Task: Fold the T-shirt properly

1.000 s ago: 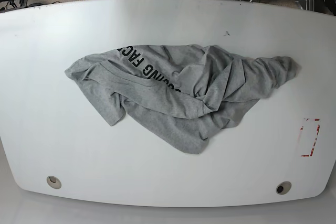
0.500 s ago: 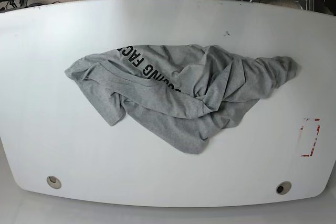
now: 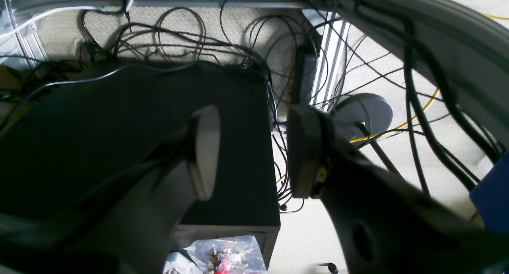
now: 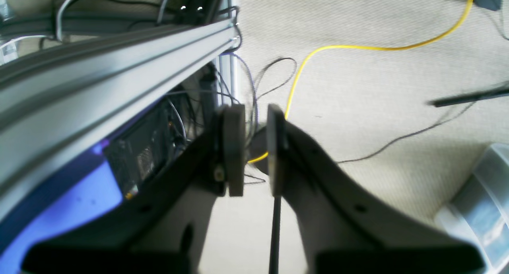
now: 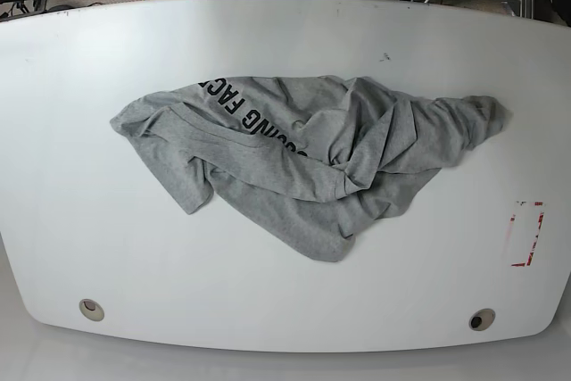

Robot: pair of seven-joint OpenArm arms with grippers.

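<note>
The T-shirt [image 5: 303, 149] lies crumpled in a heap on the middle of the white table [image 5: 89, 220], heather grey, with black lettering [image 5: 250, 118] showing on its upper left part. One bunched end reaches toward the right. Both grippers show in the base view. In the left wrist view my left gripper [image 3: 252, 115] is open with nothing between its fingers, and it hangs over floor and cables, away from the shirt. My right gripper [image 4: 254, 111] has its pads a narrow gap apart, empty, above carpet.
A red-marked rectangle [image 5: 526, 234] sits near the table's right edge. Two round holes [image 5: 90, 310] [image 5: 482, 319] lie by the front edge. A black box [image 3: 99, 146] and tangled cables lie below the left gripper. An aluminium rail [image 4: 99, 67] and a yellow cable [image 4: 318, 51] are near the right gripper.
The T-shirt lies just as before. Only my right gripper beyond the table's far edge has shifted slightly.
</note>
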